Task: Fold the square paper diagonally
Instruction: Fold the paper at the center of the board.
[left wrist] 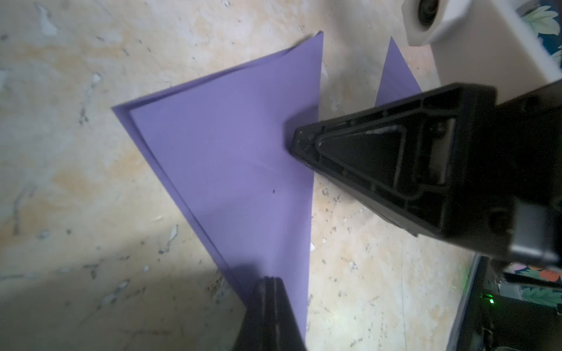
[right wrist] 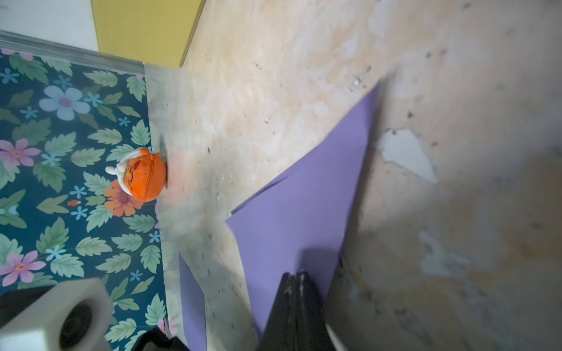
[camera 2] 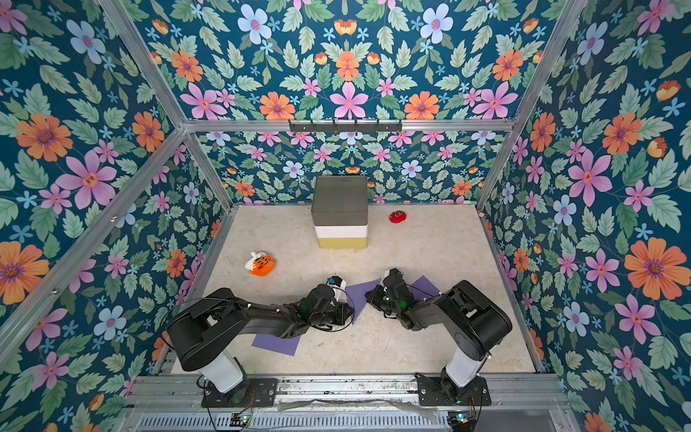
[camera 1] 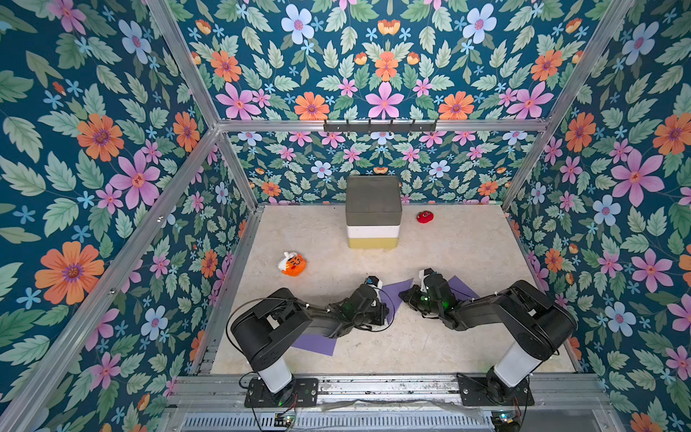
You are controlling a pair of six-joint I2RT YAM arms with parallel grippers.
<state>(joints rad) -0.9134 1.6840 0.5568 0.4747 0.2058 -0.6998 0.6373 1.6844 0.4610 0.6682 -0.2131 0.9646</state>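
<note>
A purple paper lies flat on the table, folded into a triangle with one layer slightly offset from the other along two edges. In both top views it shows between the two wrists. My left gripper is shut, and its tip rests on the paper near a narrow corner. In the right wrist view the same paper has my shut right gripper resting on it close to the long edge. The right gripper's fingers are also in the left wrist view, tip down on the paper.
A second purple sheet lies under the left arm and a third behind the right wrist. An orange plush, a red plush and a grey, white and yellow box stack sit farther back.
</note>
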